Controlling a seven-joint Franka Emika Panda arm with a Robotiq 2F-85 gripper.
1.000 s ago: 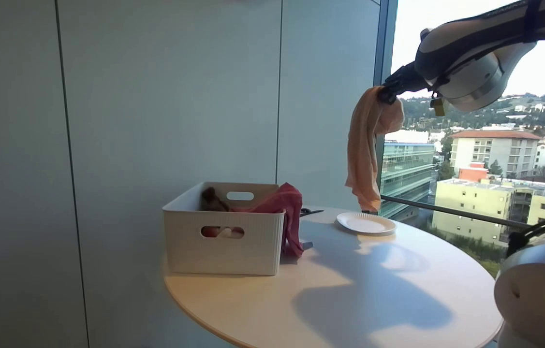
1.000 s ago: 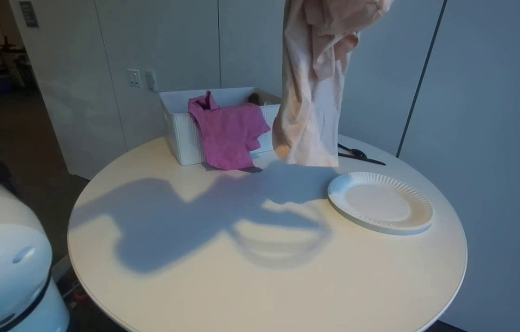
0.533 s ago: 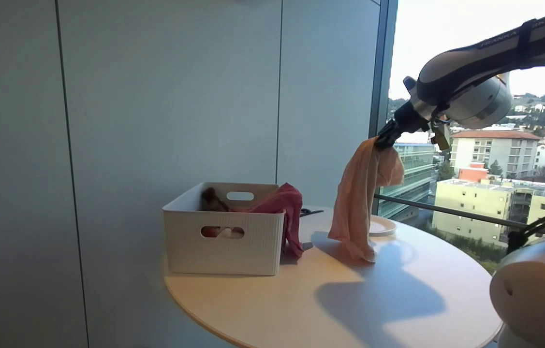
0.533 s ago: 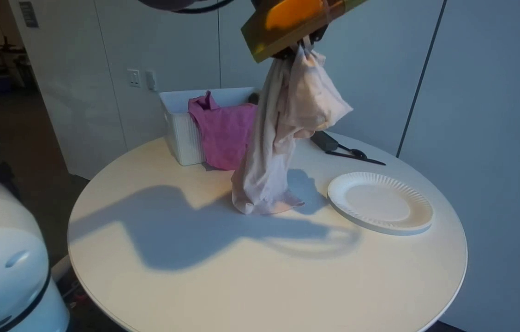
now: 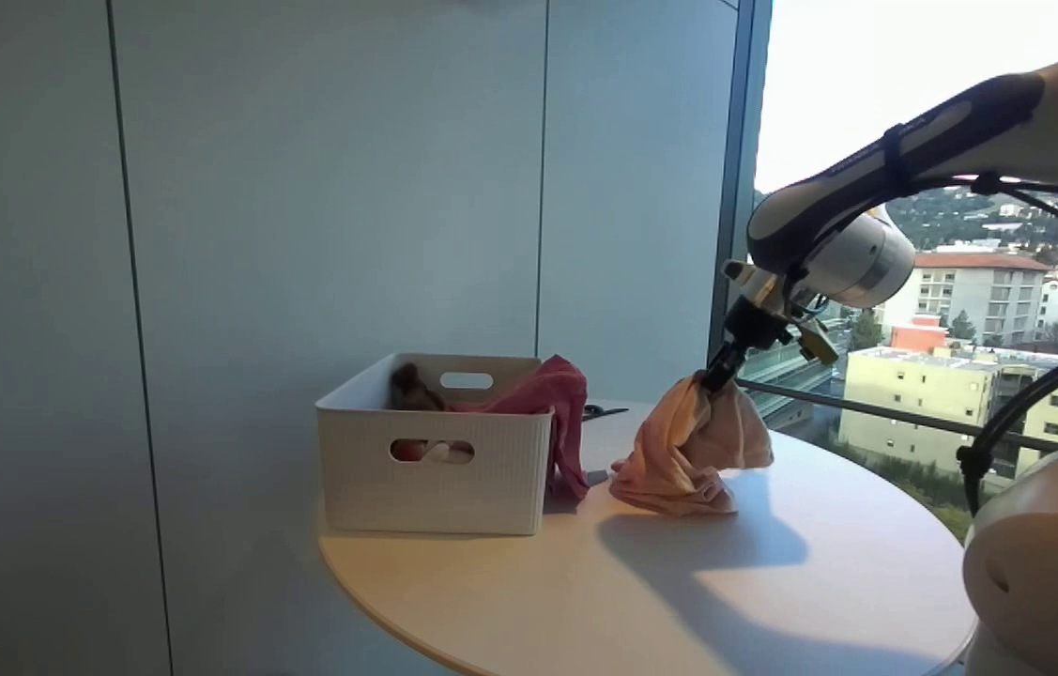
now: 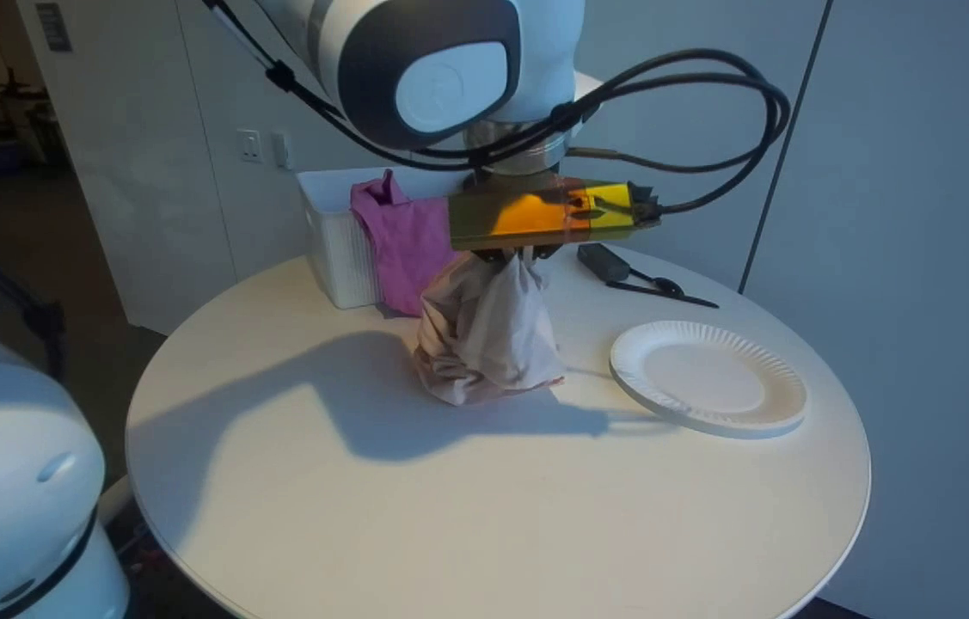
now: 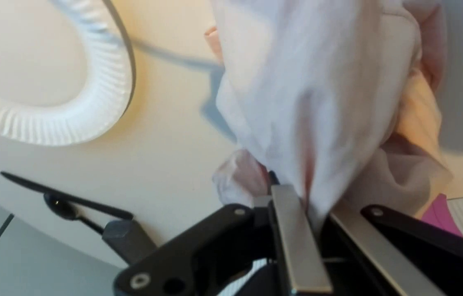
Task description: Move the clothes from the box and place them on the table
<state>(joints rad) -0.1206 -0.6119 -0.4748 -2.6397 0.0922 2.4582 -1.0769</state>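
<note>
My gripper (image 5: 714, 381) is shut on a pale pink cloth (image 5: 679, 460), pinched near its top. The cloth's lower part lies bunched on the round white table (image 5: 510, 601). In the wrist view the cloth (image 7: 317, 82) runs between the two fingers (image 7: 304, 201). In an exterior view the pink cloth (image 6: 493, 344) hangs below the gripper, right of the box. The white box (image 5: 435, 502) stands at the table's edge by the wall. A magenta cloth (image 5: 570, 422) hangs over its side down to the table. A dark brown item (image 5: 413, 389) shows inside; the rest is hidden by the walls.
A stack of white paper plates (image 6: 708, 378) lies close to the pink cloth. Black utensils (image 6: 665, 291) and a dark grey block (image 6: 603, 261) lie near the table's edge by the wall. The window (image 5: 942, 150) is behind the arm. Cables (image 6: 690, 69) loop off the wrist.
My gripper has come down with the pink cloth. The cloth hung in the air, then its lower end met the table, and now it is bunched there. The box and magenta cloth have not moved.
</note>
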